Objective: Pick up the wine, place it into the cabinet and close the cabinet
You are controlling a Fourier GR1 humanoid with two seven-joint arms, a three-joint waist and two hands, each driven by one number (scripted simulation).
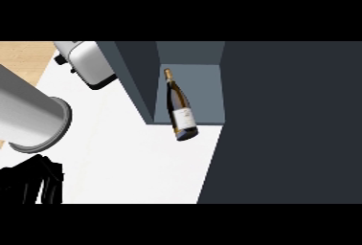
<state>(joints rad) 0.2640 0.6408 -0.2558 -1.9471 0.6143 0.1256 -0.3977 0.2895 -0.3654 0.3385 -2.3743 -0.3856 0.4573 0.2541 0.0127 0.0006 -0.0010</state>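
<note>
wine (181, 108) in cabinet (189, 86), left hand (32, 184) well apart

Even bright light, faint shadows, no glare, sharp.

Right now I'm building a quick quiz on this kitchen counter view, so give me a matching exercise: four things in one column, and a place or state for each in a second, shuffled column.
Things:
1. dark glass wine bottle with a white label
2. silver toaster
3. black left hand
4. dark grey cabinet door

Places or states:
A. at the view's lower left corner
B. swung open, filling the right side
C. on the white counter, upper left
D. neck inside the cabinet opening, base sticking out over the counter

Pairs: 1-D, 2-C, 3-A, 4-B
</note>
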